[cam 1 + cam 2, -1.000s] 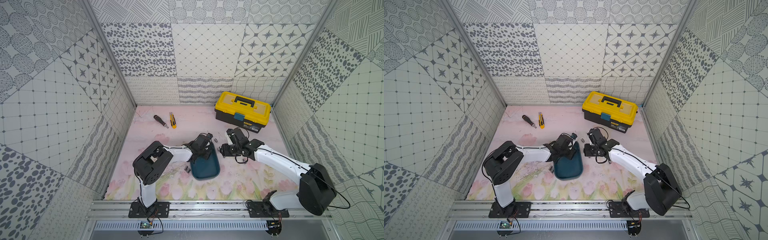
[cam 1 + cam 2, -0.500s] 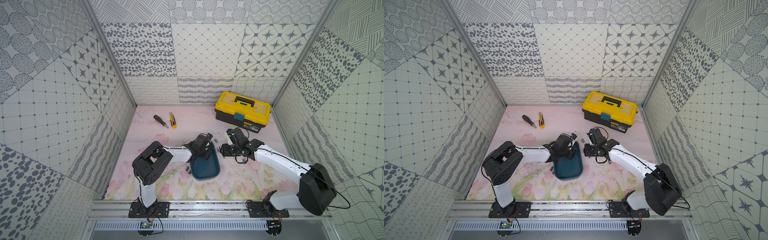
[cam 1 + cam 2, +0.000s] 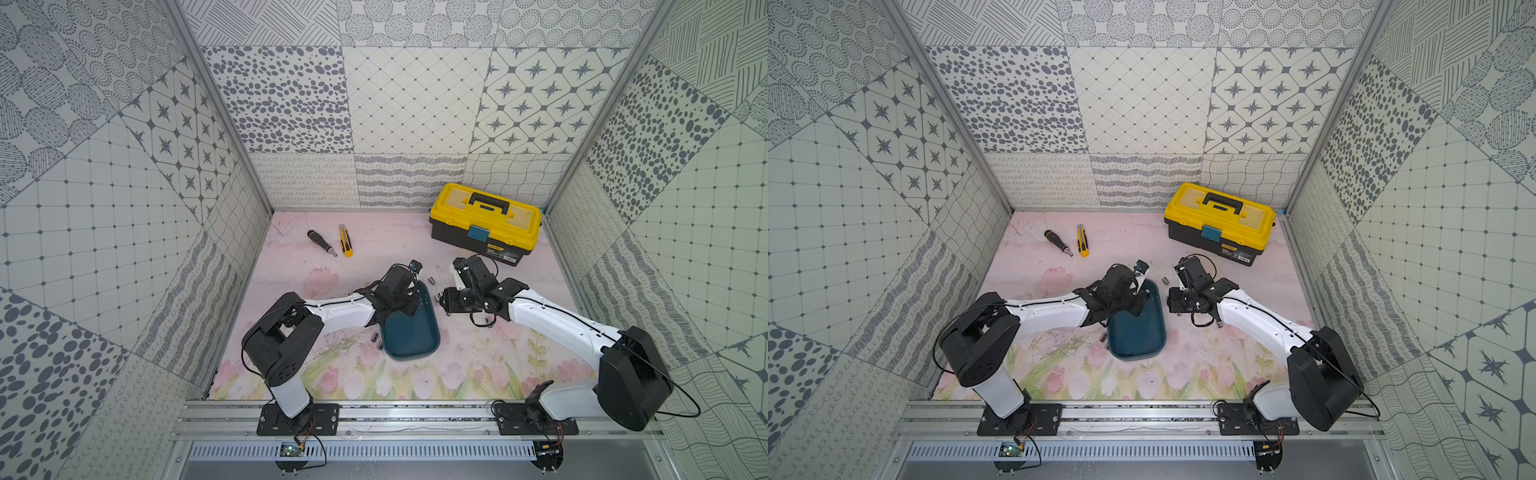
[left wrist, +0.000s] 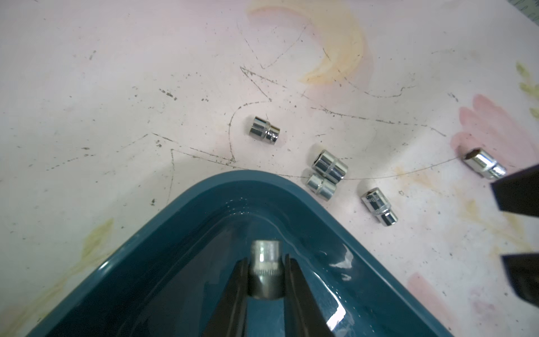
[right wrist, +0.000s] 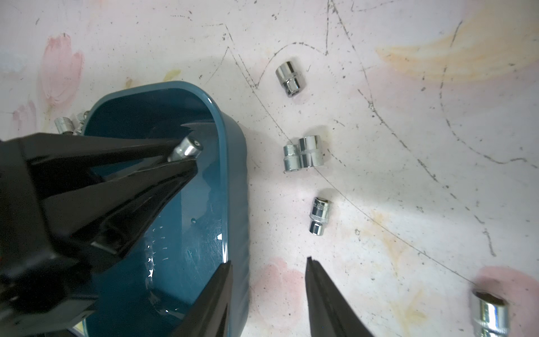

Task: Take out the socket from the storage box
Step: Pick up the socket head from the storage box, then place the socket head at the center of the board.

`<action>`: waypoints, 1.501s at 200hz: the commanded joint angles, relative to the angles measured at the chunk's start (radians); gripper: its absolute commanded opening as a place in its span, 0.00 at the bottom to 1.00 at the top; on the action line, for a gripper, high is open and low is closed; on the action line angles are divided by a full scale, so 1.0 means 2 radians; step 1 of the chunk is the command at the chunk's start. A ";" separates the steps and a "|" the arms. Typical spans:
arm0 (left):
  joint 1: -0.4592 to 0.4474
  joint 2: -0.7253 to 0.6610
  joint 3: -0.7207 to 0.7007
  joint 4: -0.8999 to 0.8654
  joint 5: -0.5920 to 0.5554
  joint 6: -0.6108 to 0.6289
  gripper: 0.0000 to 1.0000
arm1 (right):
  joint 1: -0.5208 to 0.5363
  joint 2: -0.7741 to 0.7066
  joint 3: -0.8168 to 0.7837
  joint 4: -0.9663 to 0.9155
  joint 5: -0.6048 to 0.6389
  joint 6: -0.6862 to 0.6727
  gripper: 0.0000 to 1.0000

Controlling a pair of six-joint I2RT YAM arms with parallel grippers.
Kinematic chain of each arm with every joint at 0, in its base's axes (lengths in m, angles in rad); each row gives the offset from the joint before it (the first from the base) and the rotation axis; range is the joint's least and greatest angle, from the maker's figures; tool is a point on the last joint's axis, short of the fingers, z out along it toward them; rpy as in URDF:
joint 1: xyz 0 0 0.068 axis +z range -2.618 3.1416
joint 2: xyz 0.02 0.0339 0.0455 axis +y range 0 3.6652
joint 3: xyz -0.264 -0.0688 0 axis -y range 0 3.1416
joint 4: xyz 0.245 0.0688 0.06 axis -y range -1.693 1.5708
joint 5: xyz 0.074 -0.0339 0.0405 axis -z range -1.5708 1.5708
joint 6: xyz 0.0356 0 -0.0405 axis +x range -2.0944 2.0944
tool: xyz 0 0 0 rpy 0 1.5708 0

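Start at the far left: a screwdriver (image 3: 322, 243) and a knife (image 3: 345, 246) lie side by side on the mat (image 3: 291, 270) near the back wall, well apart from your work. Closer in, your left arm reaches across to the box (image 3: 411, 336), which sits mid-mat with its long side running away from you. A couple of spare sockets (image 3: 378, 337) lie on the mat just beside its left rim.

Your left gripper (image 4: 266, 261) is clamped on the socket (image 4: 267, 251). Its fingers pinch the knurled waist, and one end pokes out past the fingertips. The socket is inside the box's outline, near the rounded far end; you cannot tell whether it is clear of the floor. The box's wall rises right ahead of it.

Past that wall, five loose sockets (image 4: 329, 167) are scattered on the mat. One lies alone, two touch each other just beside the rim, one is farther right, and one is near your right gripper's fingers (image 4: 519, 189).

Your right gripper (image 5: 269, 260) is parted and holds nothing. One finger sits over the box's right rim and the other over bare mat; whether it touches the rim does not show. It is near the left gripper, so that side of the box is crowded.

At the back right the toolbox (image 3: 486, 224) stands shut, well apart from both arms.
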 commanded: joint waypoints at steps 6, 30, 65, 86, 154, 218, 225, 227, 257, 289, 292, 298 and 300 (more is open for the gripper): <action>-0.001 -0.060 -0.008 -0.040 -0.025 -0.011 0.15 | -0.001 -0.006 -0.006 0.014 0.004 -0.003 0.46; 0.005 -0.102 -0.008 -0.066 -0.048 -0.015 0.15 | -0.001 -0.006 -0.004 0.017 0.002 -0.004 0.46; 0.037 -0.156 -0.012 -0.102 -0.074 -0.051 0.16 | -0.002 -0.004 0.001 0.017 0.001 -0.009 0.46; 0.074 -0.178 -0.019 -0.121 -0.074 -0.084 0.16 | -0.002 -0.004 0.003 0.017 0.000 -0.010 0.46; 0.149 -0.150 -0.063 -0.133 -0.064 -0.177 0.14 | -0.004 -0.004 0.003 0.015 -0.001 -0.012 0.46; 0.167 -0.094 -0.092 -0.112 -0.061 -0.199 0.14 | -0.007 -0.004 0.002 0.014 -0.003 -0.012 0.46; 0.168 -0.089 -0.097 -0.104 -0.057 -0.198 0.15 | -0.007 -0.004 0.002 0.014 -0.004 -0.011 0.46; 0.167 -0.088 -0.099 -0.103 -0.057 -0.198 0.15 | -0.007 -0.004 0.002 0.014 -0.004 -0.011 0.46; 0.167 -0.069 -0.093 -0.101 -0.053 -0.200 0.15 | -0.008 -0.006 0.000 0.013 -0.002 -0.011 0.46; 0.167 -0.058 -0.084 -0.109 -0.055 -0.199 0.15 | -0.008 -0.008 -0.003 0.013 -0.003 -0.009 0.46; 0.168 -0.057 -0.083 -0.111 -0.056 -0.199 0.15 | -0.008 -0.009 -0.004 0.013 -0.003 -0.009 0.46; 0.167 -0.055 -0.080 -0.114 -0.055 -0.199 0.15 | -0.008 -0.010 -0.004 0.013 -0.003 -0.008 0.46; 0.167 -0.054 -0.079 -0.114 -0.056 -0.199 0.15 | -0.008 -0.010 -0.004 0.013 -0.003 -0.008 0.46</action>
